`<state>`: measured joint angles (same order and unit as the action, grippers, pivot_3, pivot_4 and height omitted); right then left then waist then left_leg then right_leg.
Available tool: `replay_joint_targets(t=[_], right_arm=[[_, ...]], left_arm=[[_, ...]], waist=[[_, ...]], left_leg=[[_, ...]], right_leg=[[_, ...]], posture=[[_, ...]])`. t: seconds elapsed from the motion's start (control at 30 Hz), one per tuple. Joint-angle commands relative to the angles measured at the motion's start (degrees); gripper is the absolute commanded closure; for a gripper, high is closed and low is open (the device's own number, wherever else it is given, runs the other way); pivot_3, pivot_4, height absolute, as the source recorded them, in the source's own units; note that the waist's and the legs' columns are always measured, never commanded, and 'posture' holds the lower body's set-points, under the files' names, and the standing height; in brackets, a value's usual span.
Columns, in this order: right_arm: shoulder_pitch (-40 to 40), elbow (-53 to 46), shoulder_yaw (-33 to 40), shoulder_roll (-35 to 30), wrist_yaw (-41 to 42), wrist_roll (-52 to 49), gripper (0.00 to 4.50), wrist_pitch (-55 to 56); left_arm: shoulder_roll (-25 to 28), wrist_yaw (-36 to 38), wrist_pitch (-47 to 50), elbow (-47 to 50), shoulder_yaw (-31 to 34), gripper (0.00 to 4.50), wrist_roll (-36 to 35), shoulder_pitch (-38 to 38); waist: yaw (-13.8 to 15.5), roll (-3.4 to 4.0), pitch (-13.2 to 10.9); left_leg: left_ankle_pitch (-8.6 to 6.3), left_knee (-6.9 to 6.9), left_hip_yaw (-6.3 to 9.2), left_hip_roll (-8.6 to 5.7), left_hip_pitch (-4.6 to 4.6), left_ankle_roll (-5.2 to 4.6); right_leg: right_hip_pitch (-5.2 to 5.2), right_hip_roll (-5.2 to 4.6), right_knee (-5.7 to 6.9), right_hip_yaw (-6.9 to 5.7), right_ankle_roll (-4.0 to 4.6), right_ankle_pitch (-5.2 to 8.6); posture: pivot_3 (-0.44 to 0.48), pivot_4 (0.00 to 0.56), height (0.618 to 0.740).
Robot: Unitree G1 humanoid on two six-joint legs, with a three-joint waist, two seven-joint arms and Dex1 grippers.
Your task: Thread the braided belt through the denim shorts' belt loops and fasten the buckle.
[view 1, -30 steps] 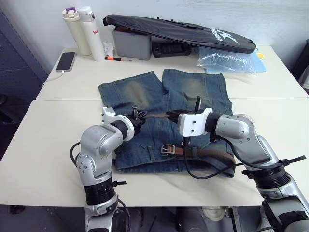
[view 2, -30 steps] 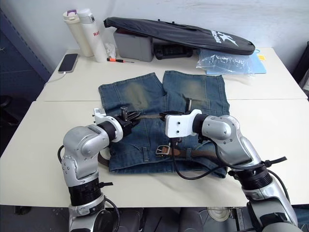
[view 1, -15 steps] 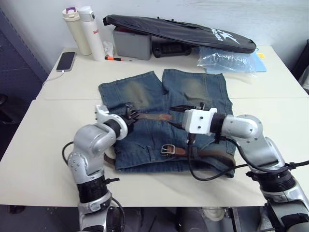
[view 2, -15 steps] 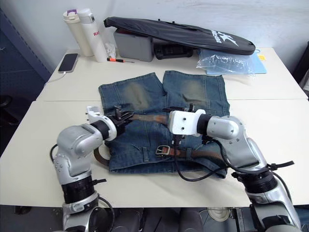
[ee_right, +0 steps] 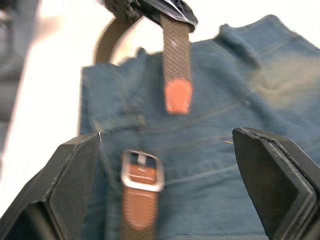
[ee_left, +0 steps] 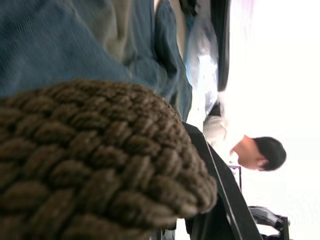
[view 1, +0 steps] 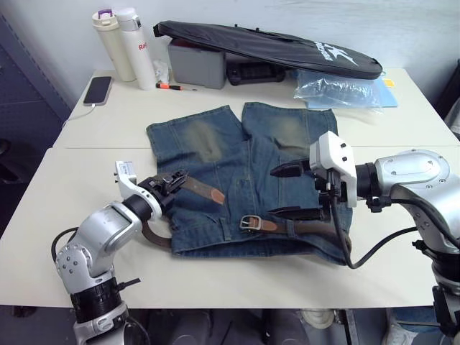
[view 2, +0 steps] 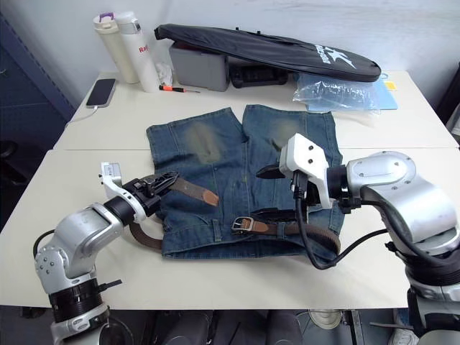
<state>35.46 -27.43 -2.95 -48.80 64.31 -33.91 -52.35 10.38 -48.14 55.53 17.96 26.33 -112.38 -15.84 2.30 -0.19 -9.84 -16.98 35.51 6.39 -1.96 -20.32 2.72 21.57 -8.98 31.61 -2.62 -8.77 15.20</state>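
Observation:
The denim shorts (view 1: 248, 154) lie flat mid-table, waistband toward me. The braided belt (view 1: 316, 228) runs along the waistband, curls out past the shorts' left edge (view 1: 154, 236) and comes back up into my left gripper (view 1: 172, 181), which is shut on it. Its tan-tipped free end (view 1: 215, 194) rests on the denim. The silver buckle (view 1: 250, 223) lies on the waistband beside a belt loop (view 1: 228, 228). My right gripper (view 1: 272, 192) hovers over the shorts right of the buckle, open wide and holding nothing. The right wrist view has the belt end (ee_right: 176, 65) and the buckle (ee_right: 141, 170) between its fingers (ee_right: 75, 185).
At the back of the table lie a long black zipped bag (view 1: 266, 47), a grey box (view 1: 195, 66), two bottles (view 1: 126, 47), a phone (view 1: 98, 90) and a clear plastic bag (view 1: 336, 90). A person (ee_left: 260, 152) is in the background of the left wrist view.
My right gripper has let go of the belt end, opened wide and drawn back to the right. My left gripper has pulled left and nearer, still holding the belt.

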Motion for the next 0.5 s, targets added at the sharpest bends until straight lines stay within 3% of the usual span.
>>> replay_joint_targets(t=[0.03, 0.23, 0.5], right_arm=[[1.54, -2.73, 0.35, -1.98, 0.50, -4.27, 0.04, -4.22], [2.06, -2.97, -0.57, -5.36, 0.71, -5.42, 0.04, -6.18], [1.58, -0.73, -3.79, -7.79, 2.06, -1.96, 0.04, -1.83]], left_arm=[[0.51, 3.38, -1.74, 5.88, -1.48, 4.50, -0.62, 2.65], [5.92, 6.35, -2.67, 7.18, -2.61, 4.50, -0.62, 6.74], [18.66, 17.26, 0.66, 8.82, -8.50, 4.50, -0.62, 16.49]], waist=[[0.27, 0.01, 0.00], [0.61, 0.04, 0.02], [0.61, 0.20, 0.08]], left_leg=[[-0.06, 0.01, -0.04, 0.00, 0.00, 0.00], [-0.27, 0.03, -0.15, 0.13, 0.00, -0.02], [-0.59, 0.06, -0.46, 0.55, 0.04, 0.09]], right_leg=[[0.01, 0.00, -0.02, 0.01, 0.02, 0.01], [0.07, 0.09, -0.06, 0.02, 0.02, 0.01], [0.17, 0.37, -0.09, 0.03, 0.18, 0.10]], posture=[[0.000, 0.150, 0.740], [0.000, 0.150, 0.740], [0.000, 0.150, 0.740]])
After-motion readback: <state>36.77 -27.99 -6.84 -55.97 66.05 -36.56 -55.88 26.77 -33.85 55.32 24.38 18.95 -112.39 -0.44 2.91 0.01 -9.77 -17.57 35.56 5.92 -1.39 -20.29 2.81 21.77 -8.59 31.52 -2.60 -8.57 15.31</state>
